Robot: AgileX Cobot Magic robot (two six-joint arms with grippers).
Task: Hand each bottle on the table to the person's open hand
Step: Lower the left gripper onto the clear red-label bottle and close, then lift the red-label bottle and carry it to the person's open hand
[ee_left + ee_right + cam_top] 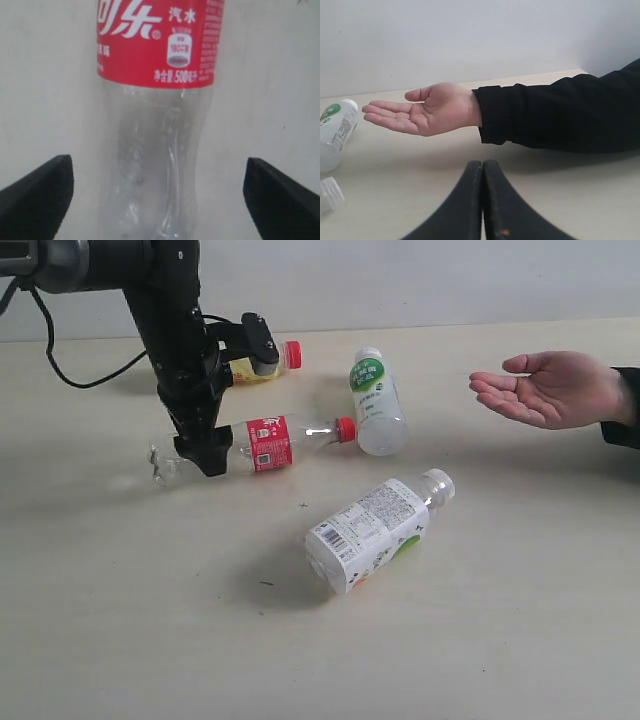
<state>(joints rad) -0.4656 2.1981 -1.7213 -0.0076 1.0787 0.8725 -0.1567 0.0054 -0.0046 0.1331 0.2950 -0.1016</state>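
The clear red-label bottle [155,150] lies on its side on the desk [480,640], bare lower body between the spread jaws of my left gripper [159,172]. I'd stay centred and squeeze gently below the label (thin plastic, crumples easily). The label reads 汽水 and 500. My right gripper [482,200] has its jaws pressed together, near the open hand [545,390].

Robot test lab, beige table [120,620], plain wall [450,280]
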